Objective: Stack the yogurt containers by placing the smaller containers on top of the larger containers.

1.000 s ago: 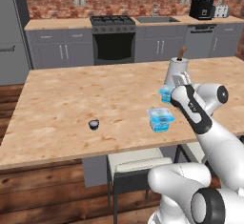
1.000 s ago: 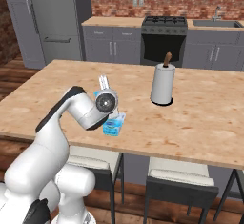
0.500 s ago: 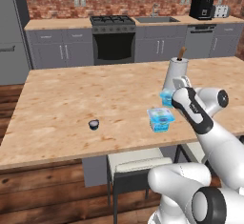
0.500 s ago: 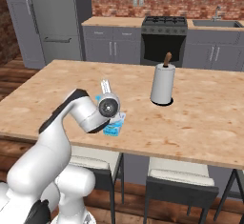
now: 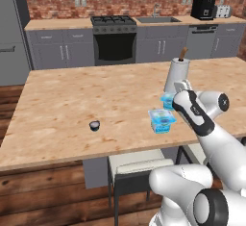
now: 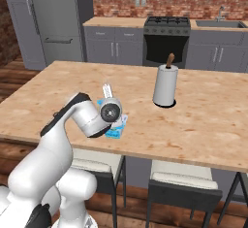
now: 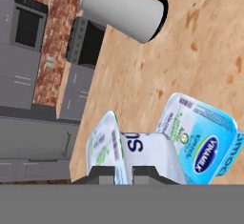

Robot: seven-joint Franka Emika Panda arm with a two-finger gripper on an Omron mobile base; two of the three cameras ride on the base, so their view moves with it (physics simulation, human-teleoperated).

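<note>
Hand view: the end effector point(image 7: 124, 170) is clamped on the rim of the small light-blue cup point(image 7: 112, 147), which is held lifted and tilted just beside the squarish blue tub point(image 7: 200, 139). In the left base view the cup point(image 5: 167, 100) hangs at the end effector point(image 5: 178, 86) a little above the wooden counter point(image 5: 72, 105), next to the tub point(image 5: 162, 119), which sits close to the counter's near edge. The tiny dark cup point(image 5: 94, 125) stands well apart from them, near that same edge. The white paper roll point(image 5: 177, 74) stands upright behind the arm, further in from the near edge.
</note>
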